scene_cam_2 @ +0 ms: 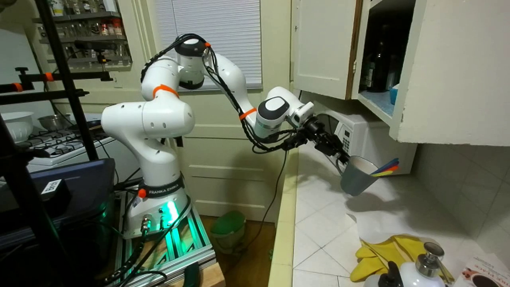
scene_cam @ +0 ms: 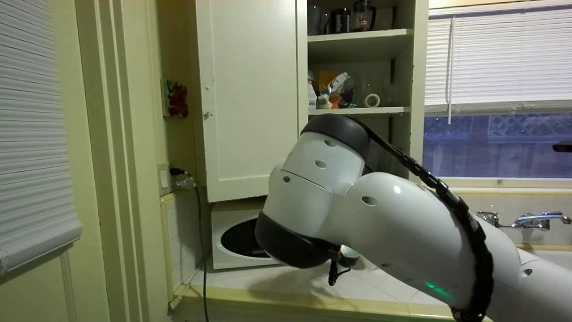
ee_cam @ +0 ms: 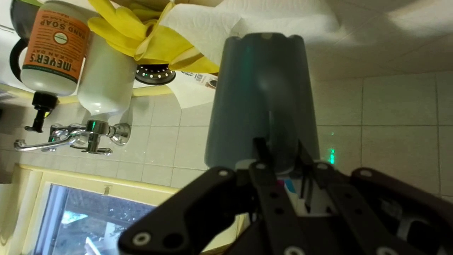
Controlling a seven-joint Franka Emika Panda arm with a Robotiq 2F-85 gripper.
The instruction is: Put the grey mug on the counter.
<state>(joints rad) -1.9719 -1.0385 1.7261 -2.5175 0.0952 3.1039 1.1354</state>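
Note:
The grey mug (scene_cam_2: 356, 179) hangs tilted above the pale counter (scene_cam_2: 318, 223) in an exterior view, its shadow falling on the tiles below. Several coloured items, blue, red and yellow, stick out of its mouth. My gripper (scene_cam_2: 342, 156) is at the mug's handle side. In the wrist view the gripper's (ee_cam: 281, 144) fingers are closed on both sides of the mug's handle, and the mug (ee_cam: 237, 106) fills the middle. In an exterior view the arm hides the gripper and most of the area above the counter (scene_cam: 397, 286).
A white microwave (scene_cam_2: 382, 137) stands on the counter beside the gripper, below an open cabinet door (scene_cam_2: 324, 48) and upper cabinet (scene_cam_2: 458, 79). Yellow gloves (scene_cam_2: 382, 257), a paper towel (scene_cam_2: 378, 223), a soap bottle (scene_cam_2: 418, 275) and a box (scene_cam_2: 486, 275) lie or stand further along the counter.

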